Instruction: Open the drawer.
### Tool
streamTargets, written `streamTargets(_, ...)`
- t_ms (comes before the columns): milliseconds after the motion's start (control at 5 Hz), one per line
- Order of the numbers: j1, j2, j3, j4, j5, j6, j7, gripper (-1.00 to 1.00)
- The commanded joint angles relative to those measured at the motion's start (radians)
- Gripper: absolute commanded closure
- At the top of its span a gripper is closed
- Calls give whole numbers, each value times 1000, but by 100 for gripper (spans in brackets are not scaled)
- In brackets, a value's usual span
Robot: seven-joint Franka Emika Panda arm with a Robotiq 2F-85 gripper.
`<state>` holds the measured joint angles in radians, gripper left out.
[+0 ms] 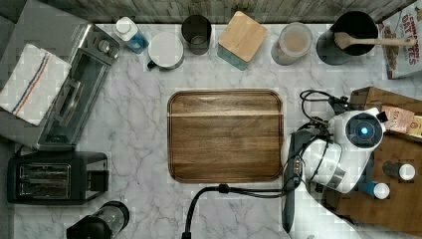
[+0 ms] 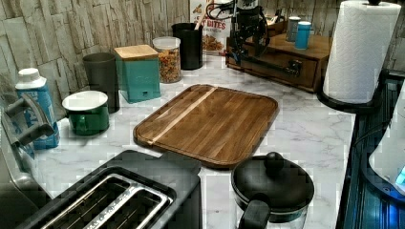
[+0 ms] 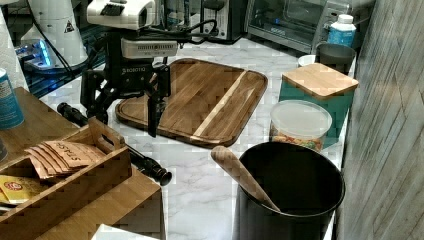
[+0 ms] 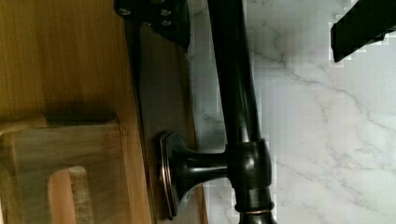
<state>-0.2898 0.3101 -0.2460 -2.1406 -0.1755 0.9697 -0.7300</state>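
The drawer [image 2: 274, 66] is the front of a low wooden cabinet at the far end of the marble counter in the left view. Its panel [image 4: 161, 93] lies close against the cabinet body. A long black bar handle [image 4: 236, 93] runs across it, also seen as the handle [image 3: 145, 162] and the handle [image 1: 289, 199]. My gripper [image 3: 126, 125] hangs over the bar, open, with one finger on each side of it. In the wrist view the gripper [image 4: 257, 25] has its fingertips [image 4: 359, 30] well apart from the bar, touching nothing.
A wooden cutting board [image 1: 225, 135] lies mid-counter beside the cabinet. A wooden box of packets [image 3: 60, 165] and small bottles [image 1: 398, 172] sit on the cabinet top. Canisters [image 1: 242, 40] line the back wall. A paper towel roll [image 2: 360, 47] stands beside the cabinet.
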Motion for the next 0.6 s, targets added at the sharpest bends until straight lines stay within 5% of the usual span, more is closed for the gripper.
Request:
streamTargets(200, -47, 38, 16, -35, 83, 70, -22, -100)
streamTargets(600, -56, 72, 70, 11, 149, 31, -39, -100)
